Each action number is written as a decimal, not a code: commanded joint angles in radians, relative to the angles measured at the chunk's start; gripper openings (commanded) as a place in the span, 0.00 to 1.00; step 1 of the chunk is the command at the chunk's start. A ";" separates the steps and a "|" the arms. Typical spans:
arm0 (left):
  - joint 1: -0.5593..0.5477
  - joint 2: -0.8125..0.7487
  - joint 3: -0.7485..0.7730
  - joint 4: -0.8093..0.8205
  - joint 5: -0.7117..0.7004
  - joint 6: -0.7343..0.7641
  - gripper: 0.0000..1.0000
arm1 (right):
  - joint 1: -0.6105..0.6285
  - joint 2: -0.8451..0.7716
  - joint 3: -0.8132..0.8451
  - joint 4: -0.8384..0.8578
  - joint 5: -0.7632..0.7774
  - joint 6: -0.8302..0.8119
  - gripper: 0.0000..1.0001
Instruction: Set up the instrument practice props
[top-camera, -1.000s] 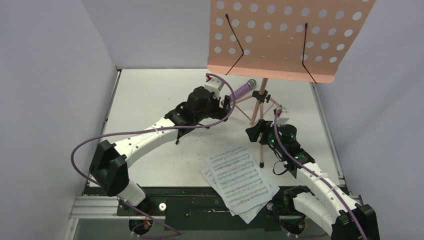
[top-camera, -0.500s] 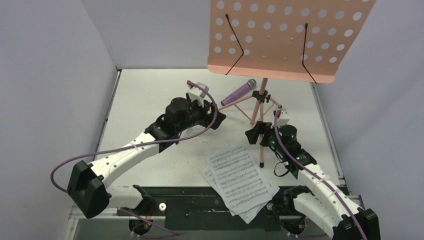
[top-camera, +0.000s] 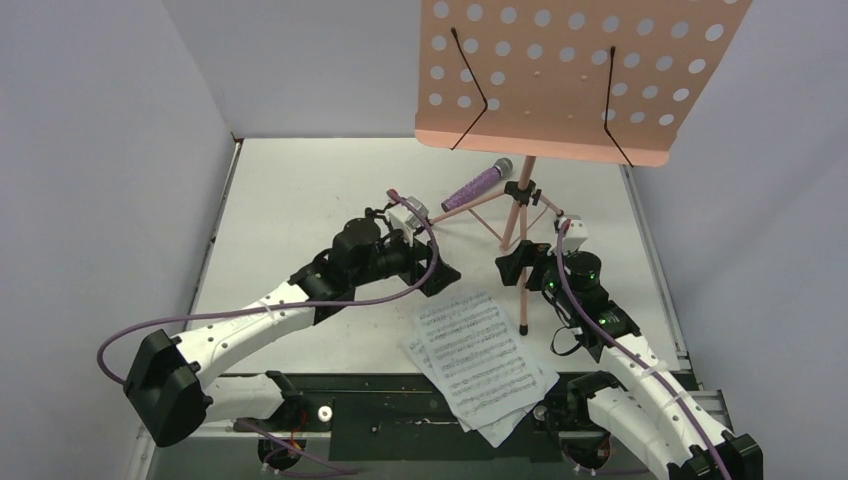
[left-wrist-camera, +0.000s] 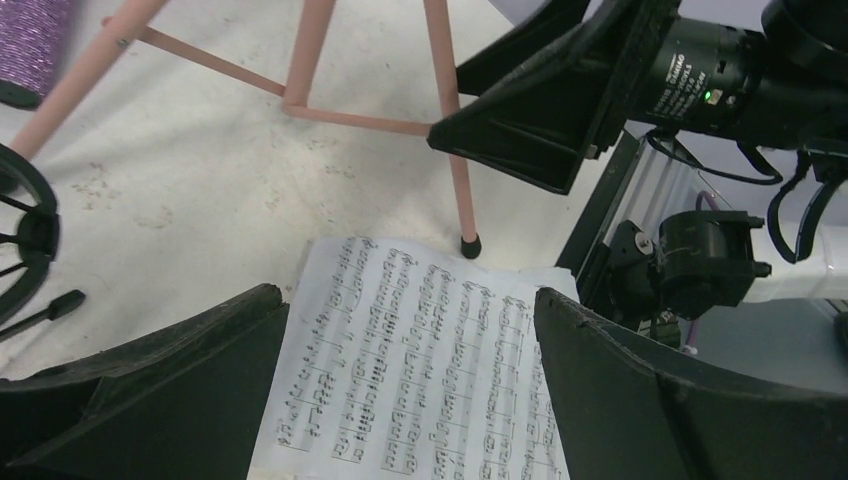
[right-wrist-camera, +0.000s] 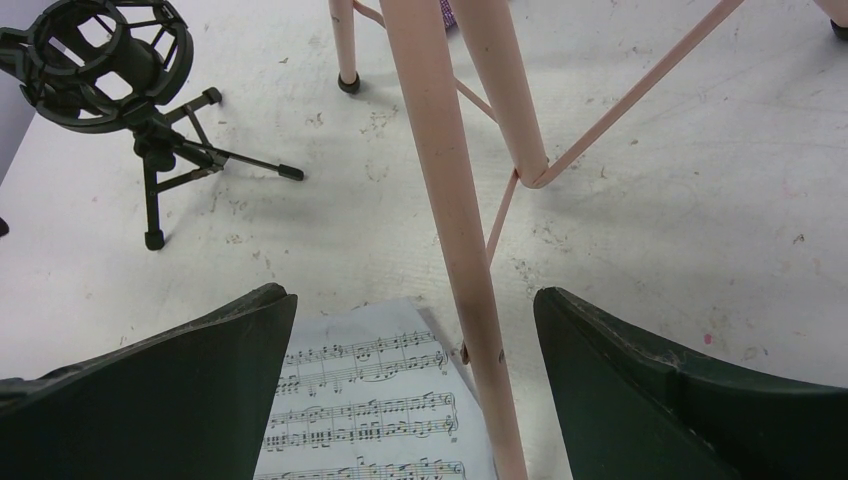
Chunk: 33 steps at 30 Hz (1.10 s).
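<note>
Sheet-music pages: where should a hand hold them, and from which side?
The sheet-music pages lie flat and fanned on the table, so a finger must slide under. Probably take their far left edge from above with the left hand, which hovers open over it.

Pink stand leg (right-wrist-camera: 447, 200) rises between the spread end effector (right-wrist-camera: 412, 305).

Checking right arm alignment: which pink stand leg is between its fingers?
The near leg, its foot by the sheet music; the other two angle away behind.
</note>
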 joint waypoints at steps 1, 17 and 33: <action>-0.049 0.012 -0.009 -0.016 0.004 -0.011 0.93 | 0.008 -0.010 0.039 0.031 0.015 -0.004 0.93; -0.080 0.101 -0.207 -0.122 -0.150 -0.244 0.91 | 0.008 0.028 0.040 0.084 0.010 -0.005 0.93; 0.075 0.156 -0.409 0.206 0.030 -0.389 0.81 | 0.005 0.022 0.055 0.059 0.033 -0.026 0.92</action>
